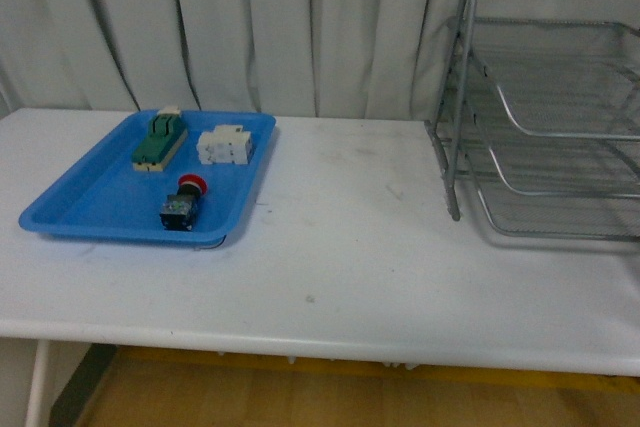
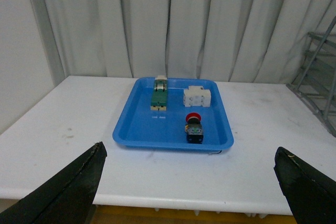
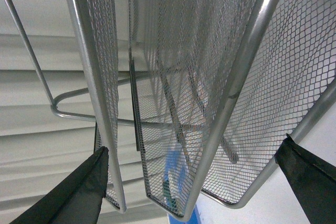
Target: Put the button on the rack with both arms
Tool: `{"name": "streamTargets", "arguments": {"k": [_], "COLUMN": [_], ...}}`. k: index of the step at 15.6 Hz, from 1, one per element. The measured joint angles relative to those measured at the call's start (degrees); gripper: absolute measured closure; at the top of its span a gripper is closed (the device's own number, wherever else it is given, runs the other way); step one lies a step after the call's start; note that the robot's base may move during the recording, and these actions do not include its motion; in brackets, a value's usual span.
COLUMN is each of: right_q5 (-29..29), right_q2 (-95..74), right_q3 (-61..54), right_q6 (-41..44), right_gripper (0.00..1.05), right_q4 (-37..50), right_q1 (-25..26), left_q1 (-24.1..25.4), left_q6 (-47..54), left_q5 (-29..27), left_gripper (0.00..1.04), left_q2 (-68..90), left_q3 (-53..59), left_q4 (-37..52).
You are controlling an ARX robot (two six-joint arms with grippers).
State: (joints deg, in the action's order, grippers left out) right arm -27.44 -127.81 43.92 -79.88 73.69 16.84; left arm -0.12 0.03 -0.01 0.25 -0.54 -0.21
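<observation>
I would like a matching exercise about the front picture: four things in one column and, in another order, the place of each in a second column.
1 button
2 green-and-beige block
3 white block
4 rack

A on the table, right of the blue tray
B in the tray, near side
C in the tray, far side, left
D in the tray, far side, right

Pairs: 1-B, 2-C, 3-D, 4-A
</observation>
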Motion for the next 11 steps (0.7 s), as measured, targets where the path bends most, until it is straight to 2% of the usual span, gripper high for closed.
{"name": "streamTargets", "arguments": {"k": [11], "right_q5": [0.2], "right_q2": [-4.6], "right_q3": [6.1], "right_q6": [4.0], "right_gripper": [0.06], "right_q4": [0.0], "right_q1": [-0.4], "left_q1": [0.0], "left_q6": [0.0], "left_q5": [0.0], "left_gripper": [0.07], "left_q2": [0.0], "left_q3": [0.0], "left_q4": [0.0]}}
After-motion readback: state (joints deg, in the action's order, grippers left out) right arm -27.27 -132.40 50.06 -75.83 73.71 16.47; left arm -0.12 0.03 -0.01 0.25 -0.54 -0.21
